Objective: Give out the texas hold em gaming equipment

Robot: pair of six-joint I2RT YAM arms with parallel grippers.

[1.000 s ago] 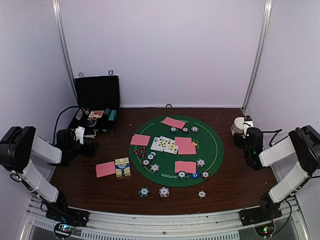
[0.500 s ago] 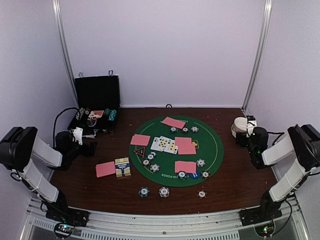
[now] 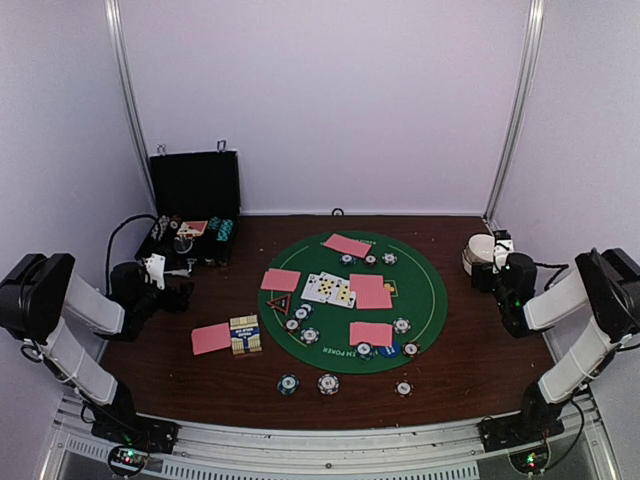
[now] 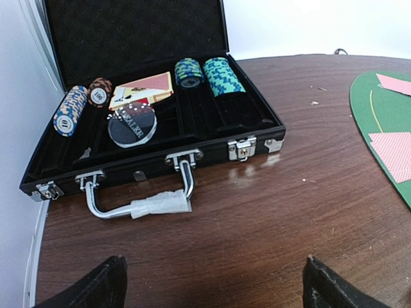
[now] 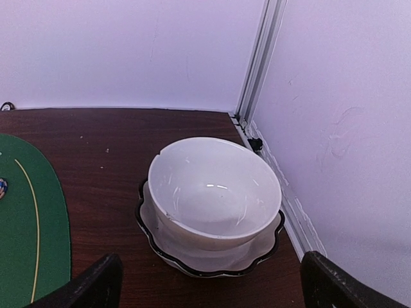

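Pink-backed cards (image 3: 372, 292) lie on the round green mat (image 3: 420, 290), with face-up cards (image 3: 328, 289), a black-red triangle marker (image 3: 279, 301) and striped chips (image 3: 310, 335). One more pink card (image 3: 210, 338) lies left of the mat. Three chips (image 3: 328, 383) sit on the wood in front. The open black case (image 4: 257, 122) holds teal chip stacks (image 4: 221, 77), orange-blue chips (image 4: 70, 110), a dealer disc (image 4: 131, 125) and cards (image 4: 142, 90). My left gripper (image 4: 215, 263) hangs open over bare wood before the case handle. My right gripper (image 5: 212, 256) stands open, facing a bowl.
A white bowl (image 5: 215, 192) rests on a scalloped plate (image 5: 154, 240) in the right back corner, close to the wall rail (image 5: 282, 192). A card box (image 3: 245, 335) stands left of the mat. The case handle (image 4: 138, 205) has tape on it.
The right arm has drawn a little to the right. The left arm and the things on the table have not moved.
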